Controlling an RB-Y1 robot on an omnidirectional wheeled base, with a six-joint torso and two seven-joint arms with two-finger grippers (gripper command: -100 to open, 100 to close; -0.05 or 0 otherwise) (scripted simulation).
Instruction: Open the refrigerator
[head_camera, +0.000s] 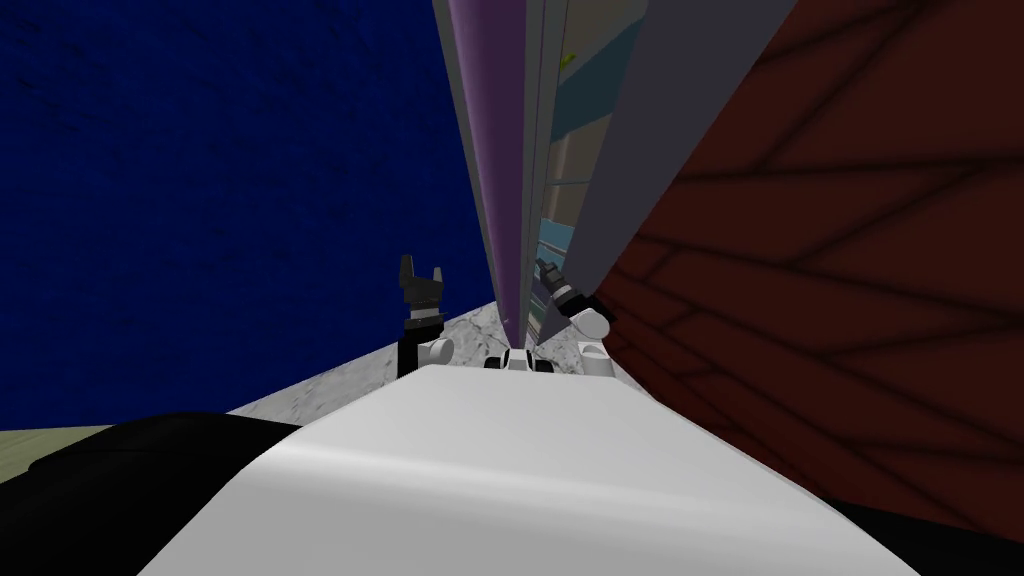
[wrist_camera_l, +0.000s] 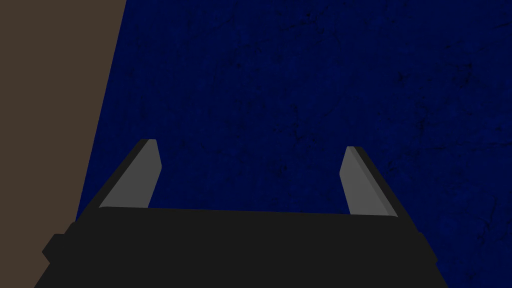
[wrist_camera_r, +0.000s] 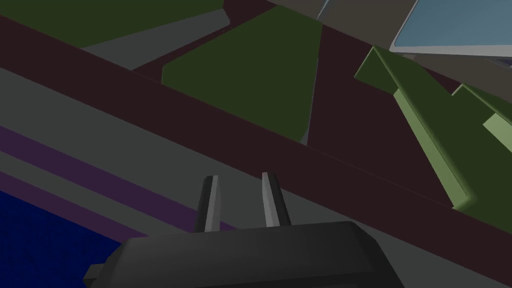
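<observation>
Refrigerator door (head_camera: 200, 200): probably the narrow panel seen edge-on in the middle of the head view. I read this from its purple edge strip (head_camera: 495, 180) and the opening beside it, not from any handle. The door stands ajar. A narrow gap (head_camera: 570, 120) runs between the purple strip and a grey slab (head_camera: 680, 100), with teal and tan surfaces inside. The right gripper (head_camera: 547, 272) sits at the lower end of that gap, just beside the door's edge. Its fingers (wrist_camera_r: 212, 202) are drawn close together with a thin slit between them, and nothing is seen in that slit. Beyond them lie a grey band, a dark maroon band, green blocks (wrist_camera_r: 425, 135) and a pale blue shelf (wrist_camera_r: 460, 25). The left gripper (head_camera: 421, 272) hangs in front of the blue wall, well apart from the gap, with its fingers (wrist_camera_l: 135, 175) spread wide and holding nothing. A red-brown surface (head_camera: 850, 250) rises on the right, and a speckled grey floor (head_camera: 460, 335) lies below.
</observation>
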